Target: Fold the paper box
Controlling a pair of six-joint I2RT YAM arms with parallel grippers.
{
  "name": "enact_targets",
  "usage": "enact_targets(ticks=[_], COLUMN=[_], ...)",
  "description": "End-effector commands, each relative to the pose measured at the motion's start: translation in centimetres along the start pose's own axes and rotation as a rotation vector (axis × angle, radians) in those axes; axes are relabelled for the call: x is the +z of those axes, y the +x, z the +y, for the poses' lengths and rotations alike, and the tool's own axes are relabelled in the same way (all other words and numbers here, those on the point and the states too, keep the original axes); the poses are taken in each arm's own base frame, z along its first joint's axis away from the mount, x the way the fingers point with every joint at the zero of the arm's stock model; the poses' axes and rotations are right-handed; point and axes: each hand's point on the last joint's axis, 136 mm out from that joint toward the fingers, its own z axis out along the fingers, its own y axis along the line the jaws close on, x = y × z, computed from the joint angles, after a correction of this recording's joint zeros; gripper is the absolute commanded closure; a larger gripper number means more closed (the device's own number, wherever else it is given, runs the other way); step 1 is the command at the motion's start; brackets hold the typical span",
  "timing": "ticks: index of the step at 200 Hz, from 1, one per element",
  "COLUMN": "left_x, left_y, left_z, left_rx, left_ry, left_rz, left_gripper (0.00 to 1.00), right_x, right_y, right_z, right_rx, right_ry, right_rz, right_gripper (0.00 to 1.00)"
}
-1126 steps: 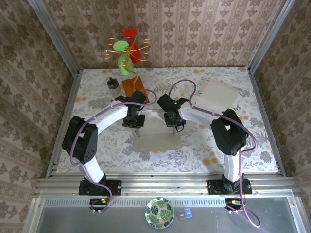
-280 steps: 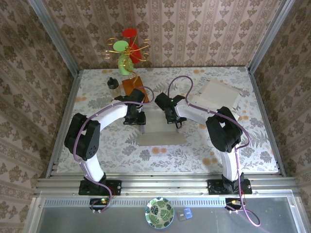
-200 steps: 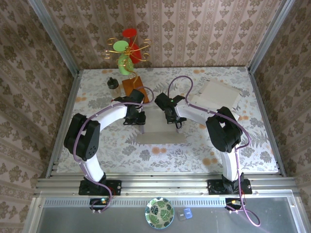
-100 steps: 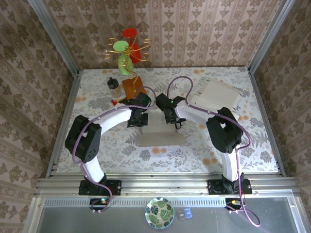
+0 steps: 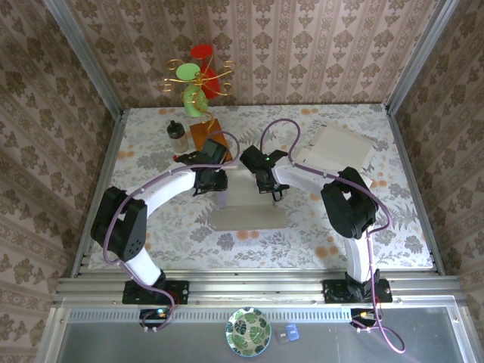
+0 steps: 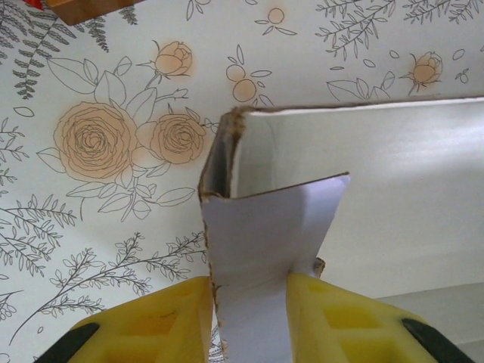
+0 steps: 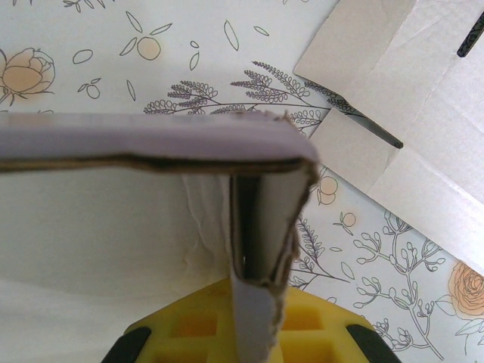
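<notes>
From above, the paper box (image 5: 249, 215) is lying on the counter (image 5: 151, 219) between the two sets of jaws. It is showing a narrower outline than a few seconds back, which suggests a long panel is now standing up. The left arm (image 5: 162, 185) is swinging its elbow outward compared with half a second ago, while the right arm (image 5: 310, 175) is staying put. A spare flat sheet (image 5: 336, 146) is lying well beyond the right jaws, to their outer side.

Through the left wrist camera, the left jaws are standing part-way open, having just eased off a tight pinch. Their yellow fingers (image 6: 162, 325) are flanking a white end flap (image 6: 265, 242), which is running from the gap up to the box's raised corner just ahead. The flap is filling the gap edge to edge, so I judge it is being loosely cradled rather than squeezed. That loosening is suggesting this corner's crease is made and the left side is getting ready to regrip or move on.

Through the right wrist camera, the right jaws are staying closed on the paper box. They are clamping a thin upright side panel (image 7: 253, 333) that is running out of the gap to the folded corner just ahead. This grip is probably anchoring the box, though the freed flap may be springing back.
</notes>
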Motion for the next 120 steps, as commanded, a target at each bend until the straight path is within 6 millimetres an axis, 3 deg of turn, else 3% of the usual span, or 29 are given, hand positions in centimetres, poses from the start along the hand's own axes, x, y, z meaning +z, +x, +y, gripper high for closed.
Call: enact_targets(ticks=[1,61,120], left_x=[0.7,1.9,2.8], left_y=[1.2,1.9,1.5], left_z=[0.1,0.1,0.3], left_rx=[0.009,-0.007,0.021], left_ry=[0.015,0.058,0.018], left_rz=[0.045,0.065,0.060], left_gripper=[0.66,0.63,0.66], right_x=[-0.2,-0.2,-0.2], right_y=[0.4,0.4,0.6], right_z=[-0.9,-0.7,-0.6], right_rx=[-0.008,-0.005,-0.007], right_ry=[0.040,0.029,0.025], right_rz=[-0.009,-0.010,-0.006], right_gripper=[1.00,1.00,1.00])
